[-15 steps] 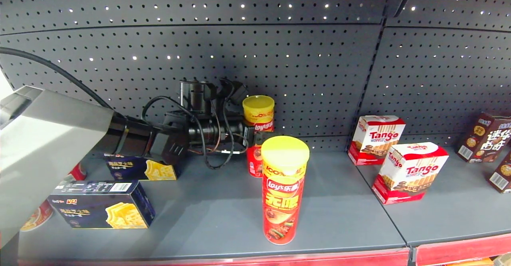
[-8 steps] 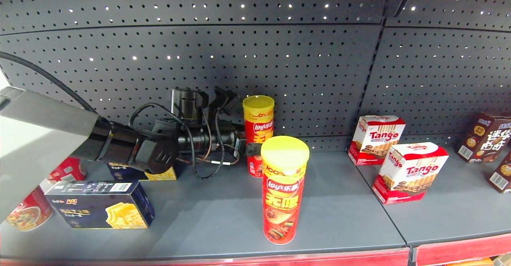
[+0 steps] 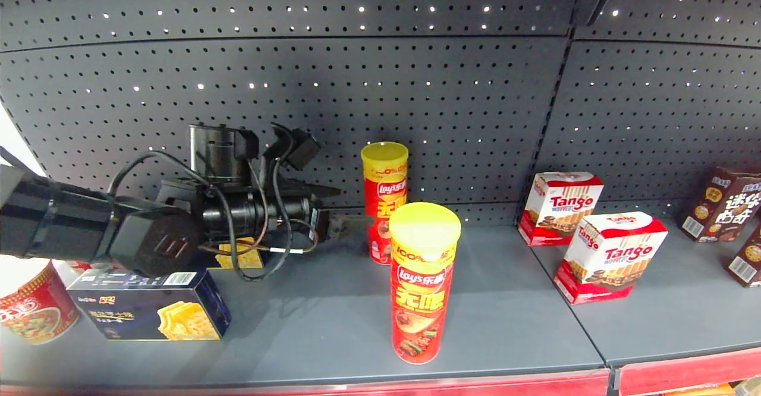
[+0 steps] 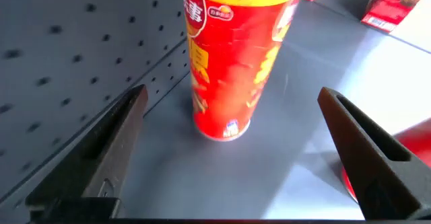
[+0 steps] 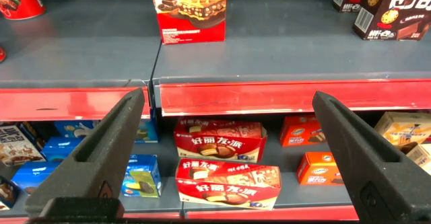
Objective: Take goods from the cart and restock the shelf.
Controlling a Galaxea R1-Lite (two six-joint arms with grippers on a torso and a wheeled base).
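The rear chip can stands upright on the shelf, against the pegboard. The left gripper hovers just left of it, fingers spread, empty. 1 front chip can stands just ahead of it, 2 wafer boxes to its right, and a cracker box well left. The right gripper is spread wide, empty.

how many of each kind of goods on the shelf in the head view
chip cans: 2
red and white wafer boxes: 2
dark blue cracker boxes: 2
brown boxes: 2
red cups: 2
total: 10
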